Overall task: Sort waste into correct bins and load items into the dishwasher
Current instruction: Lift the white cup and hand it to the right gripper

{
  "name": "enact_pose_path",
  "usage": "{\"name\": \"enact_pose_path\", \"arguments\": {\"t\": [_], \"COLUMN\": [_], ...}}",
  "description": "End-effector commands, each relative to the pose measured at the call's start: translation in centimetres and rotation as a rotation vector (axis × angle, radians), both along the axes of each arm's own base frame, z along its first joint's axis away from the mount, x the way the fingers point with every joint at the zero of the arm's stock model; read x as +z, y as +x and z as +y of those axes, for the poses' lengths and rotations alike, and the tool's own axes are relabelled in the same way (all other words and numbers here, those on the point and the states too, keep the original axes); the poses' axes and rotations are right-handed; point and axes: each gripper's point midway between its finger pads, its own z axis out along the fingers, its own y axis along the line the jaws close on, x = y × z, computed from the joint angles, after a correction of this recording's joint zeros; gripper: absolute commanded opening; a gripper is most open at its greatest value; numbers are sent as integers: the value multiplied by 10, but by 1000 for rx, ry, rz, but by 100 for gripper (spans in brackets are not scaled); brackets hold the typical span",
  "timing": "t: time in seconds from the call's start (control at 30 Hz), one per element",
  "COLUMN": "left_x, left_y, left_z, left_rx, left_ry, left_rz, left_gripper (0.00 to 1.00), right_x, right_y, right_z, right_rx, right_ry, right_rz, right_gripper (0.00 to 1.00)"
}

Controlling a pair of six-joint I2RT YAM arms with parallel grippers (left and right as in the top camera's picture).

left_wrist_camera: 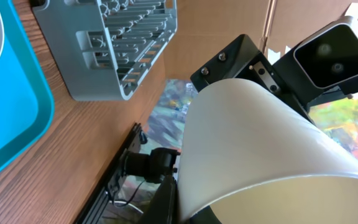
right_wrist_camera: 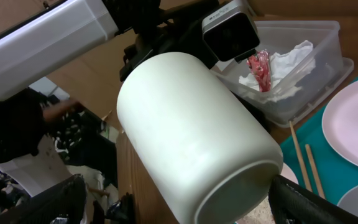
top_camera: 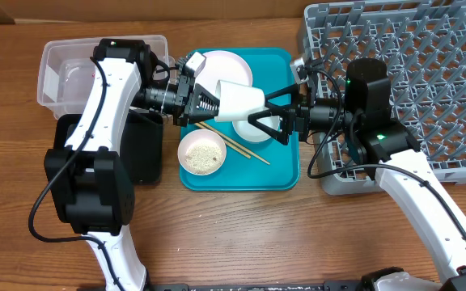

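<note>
cup (top_camera: pixel 239 101) plain white. serving tray (top_camera: pixel 281 168) teal. rack (top_camera: pixel 411 56) grey, lattice pattern. tub (top_camera: pixel 53 69) clear; wrapper (right_wrist_camera: pixel 260 67) red, napkin (right_wrist_camera: pixel 289 55) white. flat bin (top_camera: pixel 144 153) black. bowl (top_camera: pixel 182 155) and rice (top_camera: pixel 202 153) white. chopsticks (top_camera: pixel 237 144) pale wood. worktop (top_camera: pixel 241 234) brown wood grain.

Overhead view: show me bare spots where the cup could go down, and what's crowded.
Free: the far peg rows of the grey dish rack; the near right corner of the teal tray, between chopsticks and rim. Crowded: the tray's middle, with plate, rice bowl, and left gripper and right gripper at the white cup.
</note>
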Motion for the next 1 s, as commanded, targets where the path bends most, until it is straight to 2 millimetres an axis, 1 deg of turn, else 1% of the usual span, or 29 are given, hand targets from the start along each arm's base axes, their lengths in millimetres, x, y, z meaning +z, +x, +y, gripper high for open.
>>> {"name": "enact_pose_path", "arguments": {"t": [0.0,0.03,0.07,0.2,0.27,0.4,0.43,0.5,0.57,0.7,0.83,0.9,0.97], "left_x": [14,14,14,12,13,14,15,15,17,24,25,25,25], "left_y": [-1,-1,0,1,1,0,-2,-5,-7,-8,-9,-9,-9], "left_z": [-7,-7,-5,-2,-2,-5,-10,-15,-20,-26,-27,-27,-27], "left_rx": [-5,-5,-2,4,4,5,-2,-13,-21,-21,-25,-24,-25], "left_ry": [-52,-50,-49,-42,-42,-50,-46,-46,-57,-97,-97,-98,-97], "left_rz": [-49,-50,-50,-50,-50,-26,13,30,37,41,41,40,40], "left_gripper": [4,4,4,4,4,4,4,4,4,4,4,4,4], "right_x": [7,6,6,5,5,10,17,26,28,22,20,16,15], "right_y": [11,14,21,35,38,33,25,16,12,15,7,5,3], "right_z": [-3,-6,-15,-37,-43,-40,-36,-32,-31,-29,-25,-23,-23], "right_rx": [-48,-65,-95,-158,-173,-136,-75,-5,21,35,142,174,189], "right_ry": [-10,-14,-16,-18,-18,-2,25,51,63,66,108,119,125], "right_rz": [-30,-30,-30,-22,-23,-46,-76,-127,-140,-123,-134,-122,-115], "right_gripper": [95,95,95,96,98,100,100,100,100,100,100,93,89]}}
